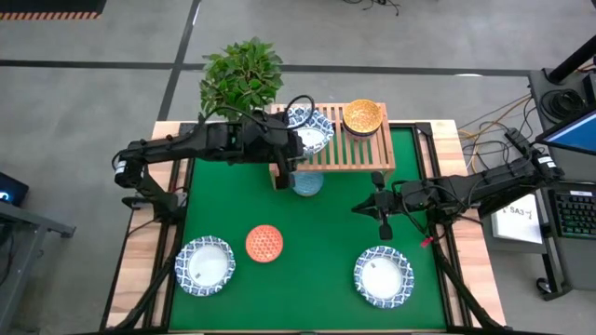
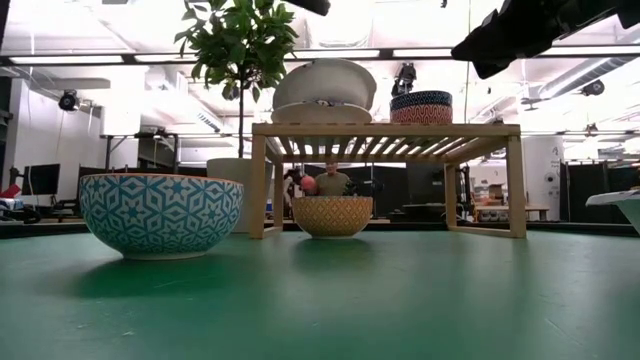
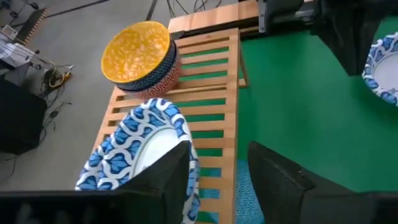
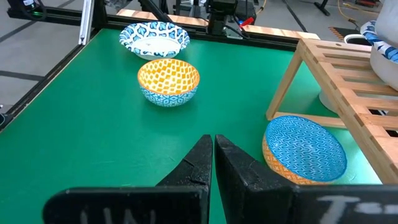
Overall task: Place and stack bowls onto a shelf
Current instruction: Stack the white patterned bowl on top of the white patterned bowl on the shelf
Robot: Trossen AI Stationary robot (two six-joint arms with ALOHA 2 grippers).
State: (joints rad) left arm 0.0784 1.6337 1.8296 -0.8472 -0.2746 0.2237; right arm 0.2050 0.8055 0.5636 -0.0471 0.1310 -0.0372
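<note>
The light-wood shelf (image 1: 346, 149) stands at the table's far edge. On its left part a white, blue-rimmed bowl (image 3: 140, 149) rests tilted in a second wide bowl (image 2: 320, 112). On its right part a mustard yellow bowl (image 3: 134, 50) sits nested in a dark-blue patterned bowl (image 2: 421, 107). My left gripper (image 3: 217, 180) is open, hovering over the shelf's front edge beside the white bowl. The pale blue bowl (image 1: 306, 182) sits on the table by the shelf's front. The orange-red bowl (image 1: 264, 243) sits mid-table. My right gripper (image 1: 383, 221) hangs shut over the table's right part. My left gripper has one finger (image 3: 168, 183) standing right before the near rim (image 3: 186, 146) of the white bowl on the shelf. I cannot tell whether it touches the rim. The other finger is out past the shelf's front edge, clear of the bowl.
Two more white, blue-rimmed bowls sit on the green mat near the near edge, one left (image 1: 206, 265) and one right (image 1: 383, 275). A potted plant (image 1: 240, 74) stands behind the shelf's left end. The mat's middle (image 1: 326, 242) is open.
</note>
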